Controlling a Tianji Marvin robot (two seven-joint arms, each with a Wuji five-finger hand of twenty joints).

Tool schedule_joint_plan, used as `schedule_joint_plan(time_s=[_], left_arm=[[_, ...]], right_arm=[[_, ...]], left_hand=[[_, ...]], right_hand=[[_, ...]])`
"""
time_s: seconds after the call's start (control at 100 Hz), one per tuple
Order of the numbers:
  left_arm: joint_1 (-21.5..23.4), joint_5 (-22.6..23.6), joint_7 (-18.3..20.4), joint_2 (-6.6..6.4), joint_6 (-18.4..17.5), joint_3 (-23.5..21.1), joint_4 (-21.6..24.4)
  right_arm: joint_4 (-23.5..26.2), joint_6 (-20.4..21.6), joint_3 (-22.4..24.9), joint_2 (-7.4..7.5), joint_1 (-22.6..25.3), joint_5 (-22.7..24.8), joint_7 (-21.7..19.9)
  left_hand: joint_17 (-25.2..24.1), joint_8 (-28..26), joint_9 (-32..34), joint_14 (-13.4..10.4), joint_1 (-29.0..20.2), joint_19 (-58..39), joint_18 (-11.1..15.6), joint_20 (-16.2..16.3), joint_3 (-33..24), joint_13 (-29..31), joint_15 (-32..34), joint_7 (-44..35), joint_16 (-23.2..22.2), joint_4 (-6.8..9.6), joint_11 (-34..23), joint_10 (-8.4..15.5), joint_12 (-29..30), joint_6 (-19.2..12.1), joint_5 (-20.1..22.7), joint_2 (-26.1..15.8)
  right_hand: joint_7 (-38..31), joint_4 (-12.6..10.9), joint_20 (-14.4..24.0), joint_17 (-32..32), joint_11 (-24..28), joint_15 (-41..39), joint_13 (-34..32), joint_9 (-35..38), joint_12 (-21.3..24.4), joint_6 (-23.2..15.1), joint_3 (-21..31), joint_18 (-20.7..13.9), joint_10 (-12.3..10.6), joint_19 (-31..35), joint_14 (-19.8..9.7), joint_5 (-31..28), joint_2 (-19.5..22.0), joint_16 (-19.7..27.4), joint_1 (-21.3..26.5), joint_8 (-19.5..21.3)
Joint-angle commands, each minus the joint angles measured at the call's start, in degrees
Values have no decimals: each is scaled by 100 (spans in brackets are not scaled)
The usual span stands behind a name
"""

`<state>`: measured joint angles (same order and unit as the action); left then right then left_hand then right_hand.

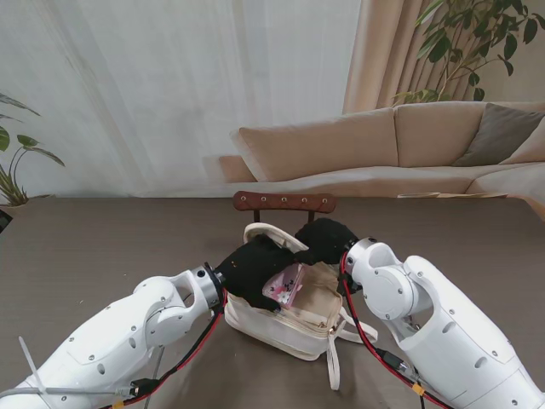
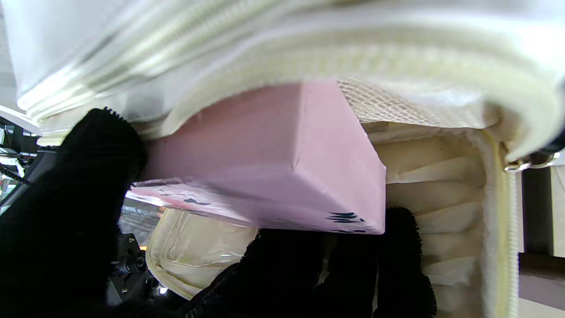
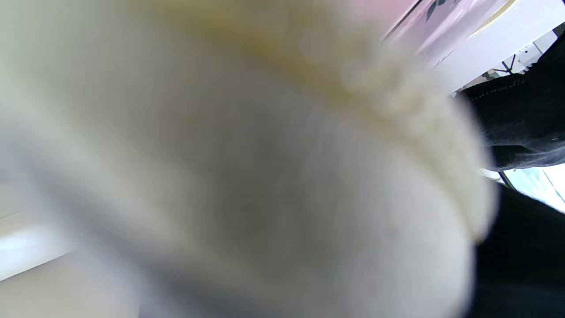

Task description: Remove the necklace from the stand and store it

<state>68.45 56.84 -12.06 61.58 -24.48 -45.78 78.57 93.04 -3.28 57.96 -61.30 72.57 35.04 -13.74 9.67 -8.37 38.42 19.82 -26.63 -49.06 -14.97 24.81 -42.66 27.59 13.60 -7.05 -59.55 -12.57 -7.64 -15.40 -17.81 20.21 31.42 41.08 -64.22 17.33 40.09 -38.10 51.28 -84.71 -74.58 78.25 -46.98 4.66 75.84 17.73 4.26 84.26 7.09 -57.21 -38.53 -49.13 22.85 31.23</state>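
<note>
Resting in the open mouth of the cream bag (image 1: 294,319), a pink packet (image 1: 286,286) sits between the left hand's opening fingers; no necklace is discernible. Its wrist view shows gloved fingers (image 2: 273,260) around it and dark, unreadable print. The right hand (image 1: 326,239) meets the bag's rim, grip unclear. Behind stands the wooden stand (image 1: 285,202).

I can read no text; dark marks on the pink box (image 2: 282,176) just beyond my left fingers (image 2: 397,265) stay illegible.
</note>
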Motion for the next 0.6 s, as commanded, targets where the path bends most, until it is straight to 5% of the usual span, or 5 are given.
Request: schedule_joint_plan(time_s=[0.0, 0.18, 0.32, 0.59], left_arm=[[-16, -49, 112, 16, 10, -54, 102], [21, -107, 223, 7, -44, -99, 137], [69, -130, 361, -12, -40, -147, 209], [127, -204, 644, -43, -36, -221, 326]], right_arm=[[16, -3, -37, -9, 41, -13, -118], [5, -7, -40, -4, 39, -33, -146], [2, -14, -43, -2, 38, -53, -163], [1, -25, -53, -2, 44, -101, -180]], left_hand=[[-242, 247, -343, 214, -73, 481, -155, -189, -525, -359, -267, 393, 94, 383, 163, -150, 141, 164, -380, -602], [-474, 314, -768, 424, 150, 1111, -244, -454, -200, -942, -460, 362, 366, 347, 311, -214, 387, -90, -407, -646], [-714, 258, -1161, 513, 242, 1978, -266, -619, 200, -1427, -624, 299, 1153, 382, 392, -223, 528, -368, -446, -827], [-760, 176, -1677, 368, 269, 3957, -188, -782, 1104, -2186, -805, 363, 2304, 497, 505, 1, 808, -750, -446, -1353]], right_hand=[[-185, 161, 174, -2147, 221, -210, -51, 463, -39, 11, 383, 213, 128, 318, -247, -217, -112, -79, 185, -3], [-183, 164, 177, -2148, 231, -213, -51, 463, -37, 15, 384, 212, 128, 317, -240, -224, -110, -82, 182, 0], [-180, 163, 179, -2146, 233, -221, -50, 463, -35, 21, 387, 222, 131, 315, -229, -225, -111, -86, 183, 1], [-178, 166, 184, -2148, 241, -227, -50, 463, -33, 22, 385, 226, 135, 316, -218, -230, -112, -89, 180, 4]])
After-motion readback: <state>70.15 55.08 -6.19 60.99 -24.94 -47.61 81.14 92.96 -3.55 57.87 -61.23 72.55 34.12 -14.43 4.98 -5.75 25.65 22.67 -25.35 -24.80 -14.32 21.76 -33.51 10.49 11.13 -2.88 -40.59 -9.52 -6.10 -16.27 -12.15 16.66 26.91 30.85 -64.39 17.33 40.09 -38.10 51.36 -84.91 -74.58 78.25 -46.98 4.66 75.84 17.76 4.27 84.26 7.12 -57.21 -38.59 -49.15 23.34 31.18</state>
